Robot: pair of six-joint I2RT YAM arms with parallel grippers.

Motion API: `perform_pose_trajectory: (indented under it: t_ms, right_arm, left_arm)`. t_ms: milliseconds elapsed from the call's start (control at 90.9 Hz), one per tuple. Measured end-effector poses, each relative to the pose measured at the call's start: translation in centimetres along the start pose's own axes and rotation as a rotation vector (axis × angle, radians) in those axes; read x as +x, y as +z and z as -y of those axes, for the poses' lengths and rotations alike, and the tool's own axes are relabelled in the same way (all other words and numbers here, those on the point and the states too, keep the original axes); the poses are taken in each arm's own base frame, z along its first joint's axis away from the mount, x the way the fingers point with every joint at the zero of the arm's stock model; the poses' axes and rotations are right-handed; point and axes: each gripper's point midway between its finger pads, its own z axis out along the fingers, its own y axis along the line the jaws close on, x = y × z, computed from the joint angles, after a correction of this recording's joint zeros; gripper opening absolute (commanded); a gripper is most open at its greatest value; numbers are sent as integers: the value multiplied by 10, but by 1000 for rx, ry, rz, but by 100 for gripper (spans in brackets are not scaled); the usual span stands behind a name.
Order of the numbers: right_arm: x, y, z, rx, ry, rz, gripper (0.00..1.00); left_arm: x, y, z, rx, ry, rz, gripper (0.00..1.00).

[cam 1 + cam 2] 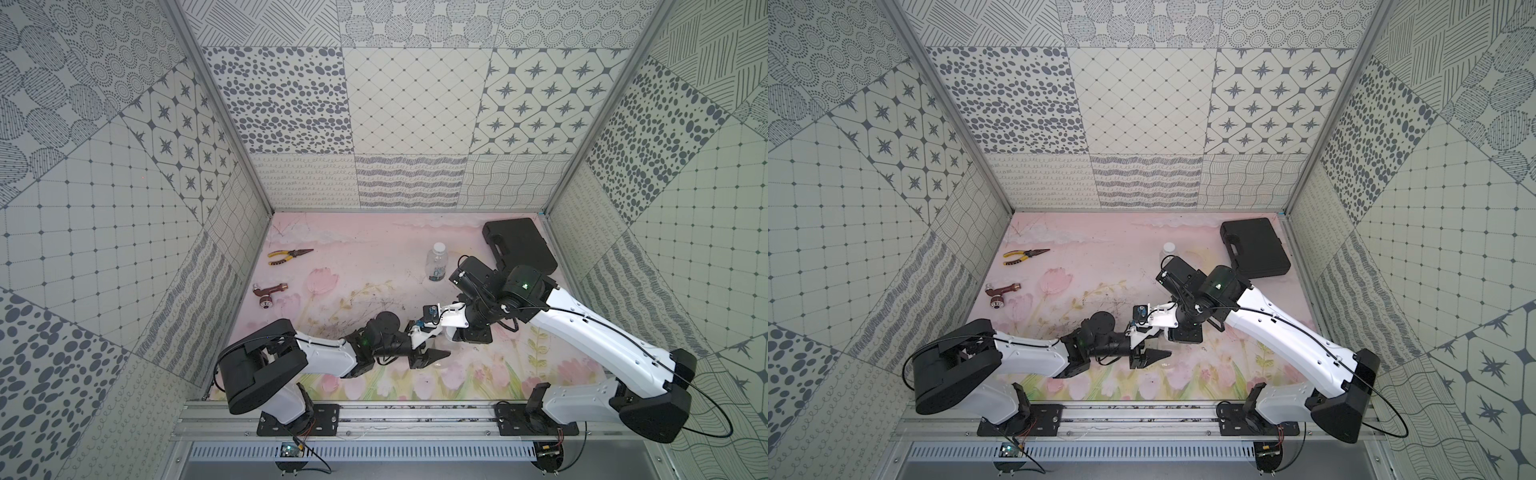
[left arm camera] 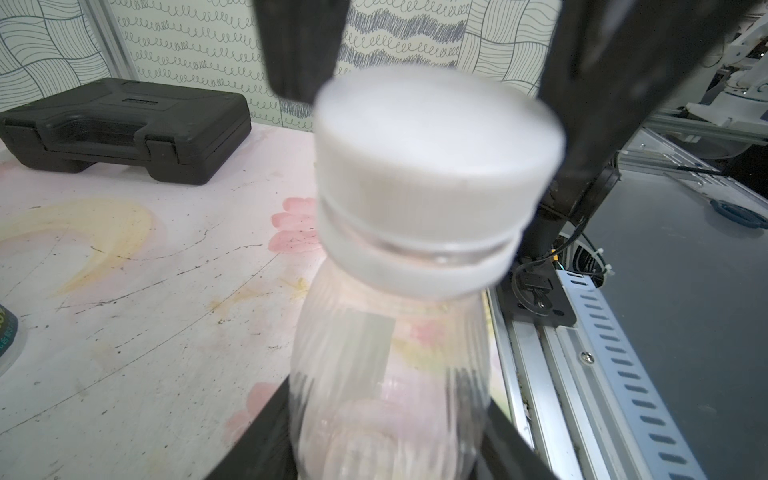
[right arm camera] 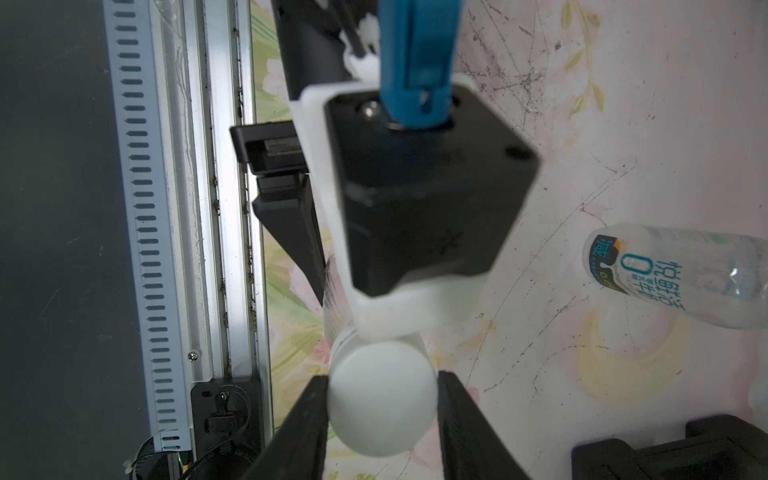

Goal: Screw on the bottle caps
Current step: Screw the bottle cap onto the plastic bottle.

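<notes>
In the left wrist view the cap (image 2: 432, 166) is close and out of focus. The held bottle (image 2: 386, 340) runs off the edge between the fingers (image 2: 257, 440) of the left gripper (image 2: 386, 403), and the labelled bottle (image 2: 6, 332) is only a scrap at the border. In the right wrist view a black camera housing (image 3: 424, 187) hides the held bottle's body, while the labelled bottle's upper end and most of the black case (image 3: 665, 457) lie out of frame. In both top views the left arm (image 1: 324, 353) and right arm (image 1: 582, 328) meet over the held bottle and cap so neither can be made out, and in a top view only the labelled bottle's white top (image 1: 1169, 248) shows.
</notes>
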Motion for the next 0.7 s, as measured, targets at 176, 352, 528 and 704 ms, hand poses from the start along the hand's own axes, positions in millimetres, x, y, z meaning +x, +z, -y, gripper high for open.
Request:
perform_pose_trajectory:
  t_ms: [176,352,528,704]
  right_arm:
    - [0,0,0,1,1,0,44]
    - [-1,0,0,1,1,1,43]
    - [-2,0,-1,8,-2,6,45]
    - [-3,-4,-2,19,2,22,45]
  left_arm:
    - [0,0,-1,-9,0,0,54]
    - [0,-1,-2,-14,0,-2,53]
    - [1,-2,-2,-19,1,-2,53]
    - [1,-2,-3,-26,4,-1,53]
